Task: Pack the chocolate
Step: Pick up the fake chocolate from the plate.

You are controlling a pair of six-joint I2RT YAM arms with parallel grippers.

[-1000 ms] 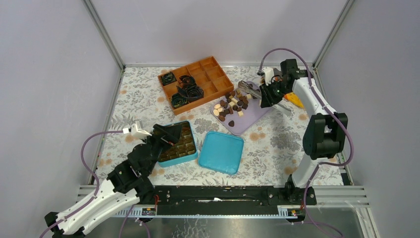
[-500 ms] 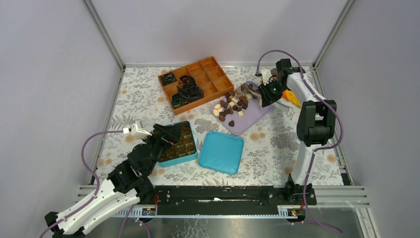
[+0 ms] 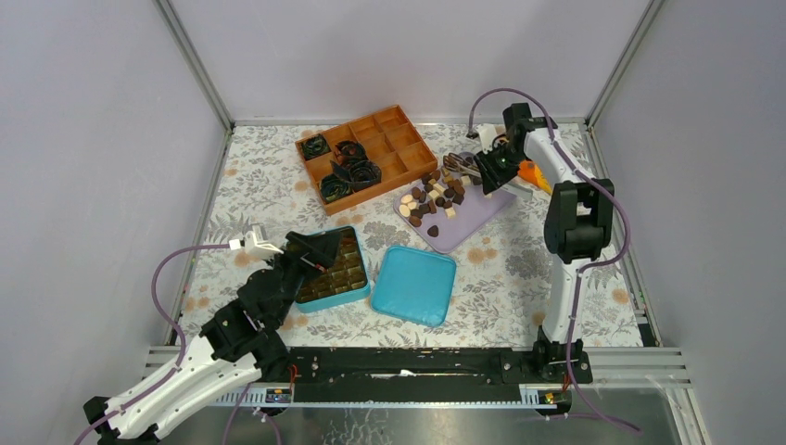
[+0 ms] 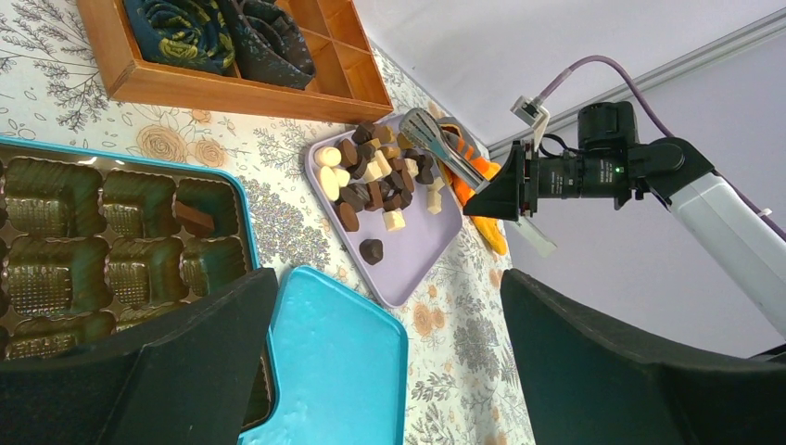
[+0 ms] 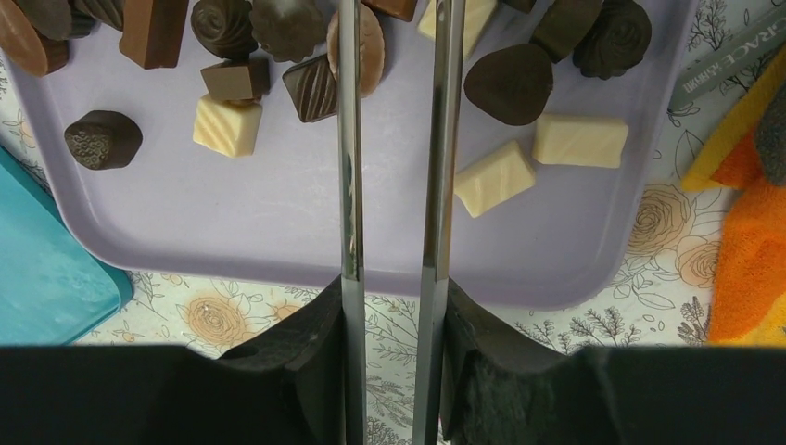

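Chocolate lies heaped on the lilac tray at the far right of the table: dark, mid-brown and cream pieces, most of them crowded toward the tray's far end, with one dark piece sitting alone on its near part. One mid-brown piece is in a cell of the teal box, tilted against the cell wall; the other cells I can see hold none

My right gripper is clamped on a pair of metal tongs, both blades pinched between my fingers and running out over the tray above the chocolates. The blades stand a little apart (their tips pass out of my wrist view, so I cannot tell whether they have a piece). Just beside the tray, on its right, lies an orange-and-yellow thing

My left gripper hangs over the far part of the teal box with its fingers spread as wide as they go, and it has hold of nothing. The box's teal lid lies flat just to the right of the box, between it and the lilac tray. Beyond both, toward the back wall, stands a wooden tray of compartments, several of them holding dark rolled-up cloths
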